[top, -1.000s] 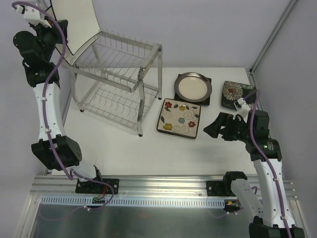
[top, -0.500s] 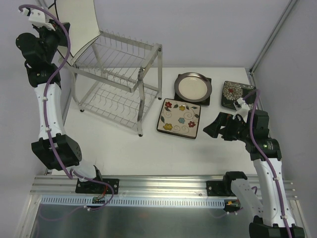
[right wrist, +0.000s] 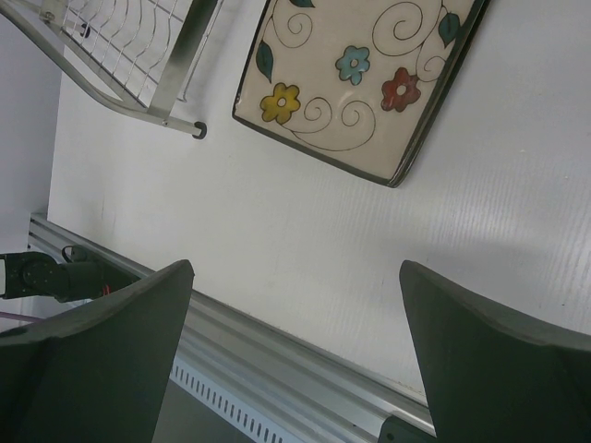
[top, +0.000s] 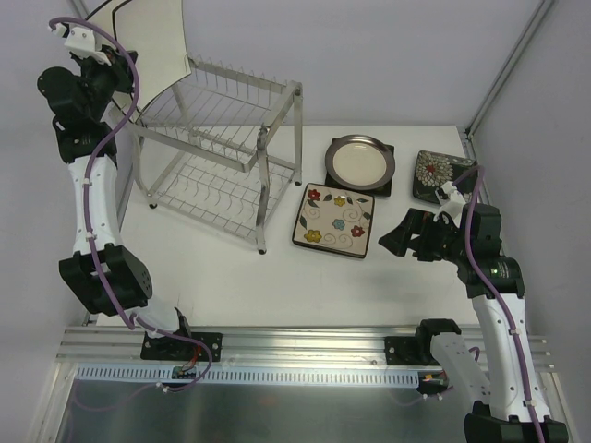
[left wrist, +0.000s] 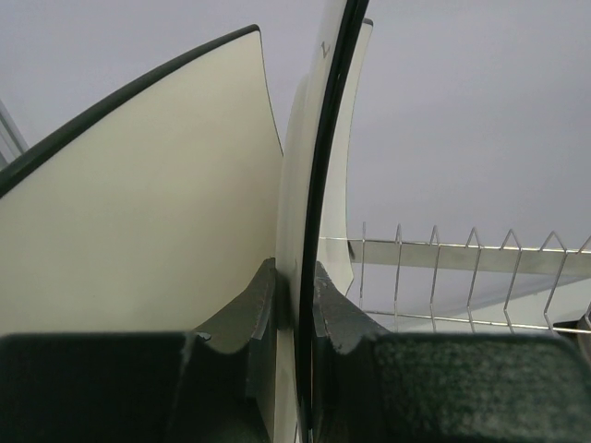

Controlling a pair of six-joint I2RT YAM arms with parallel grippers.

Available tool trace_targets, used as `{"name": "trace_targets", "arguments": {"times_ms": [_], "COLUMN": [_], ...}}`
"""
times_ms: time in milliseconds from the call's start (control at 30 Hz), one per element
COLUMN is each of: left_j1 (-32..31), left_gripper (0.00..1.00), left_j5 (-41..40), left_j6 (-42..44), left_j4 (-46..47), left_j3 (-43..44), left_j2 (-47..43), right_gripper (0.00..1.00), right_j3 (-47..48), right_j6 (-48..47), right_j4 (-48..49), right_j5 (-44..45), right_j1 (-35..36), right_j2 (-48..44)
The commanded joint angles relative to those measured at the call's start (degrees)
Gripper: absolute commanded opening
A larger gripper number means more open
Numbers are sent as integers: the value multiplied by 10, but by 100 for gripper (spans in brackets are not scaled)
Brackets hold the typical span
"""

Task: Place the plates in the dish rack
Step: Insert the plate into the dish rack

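Observation:
My left gripper (top: 117, 63) is shut on the edge of a white square black-rimmed plate (top: 150, 41), held on edge high over the left end of the dish rack (top: 222, 148). In the left wrist view its fingers (left wrist: 261, 300) pinch the plate (left wrist: 138, 212), with the rack's top wires (left wrist: 462, 254) behind. A flowered cream plate (top: 334, 220), a round grey-rimmed plate (top: 360, 161) resting on a dark square one (top: 382, 189), and a dark plate with white blooms (top: 440, 173) lie on the table. My right gripper (top: 391, 238) hovers open beside the flowered plate (right wrist: 360, 74), holding nothing.
The table (top: 277, 277) is white, with an aluminium rail (top: 305, 346) along its near edge. Grey walls stand close behind and to the left of the rack. The rack's near foot (right wrist: 198, 129) shows in the right wrist view.
The left arm has carried the white plate a little down, over the rack's left end. The right arm has not moved.

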Motion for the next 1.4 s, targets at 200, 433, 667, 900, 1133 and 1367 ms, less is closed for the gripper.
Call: {"name": "trace_targets", "arguments": {"times_ms": [200,433,667,900,1133,1367], "left_j1": [5,4,9,14,18,25], "left_gripper": [0,0,0,0,0,0], "left_j5": [-22,-49,-62,-79,-79,-82], "left_j6": [22,25,25,25,18,9], "left_j4": [127,126,123,117,116,115], "left_j3": [-40,-79,-100,-112,-124,-136], "left_j2": [-52,-74,-89,-96,-95,-96], "right_gripper": [100,100,100,100,100,100], "right_j3": [13,11,11,11,10,10], "right_j6": [-13,-13,-12,-12,-13,-13], "right_j4": [22,22,21,19,19,17], "right_j5": [-11,-11,-11,-10,-12,-11], "right_j1": [3,3,5,4,5,7], "right_j2": [-2,-5,-5,-9,-12,-14]}}
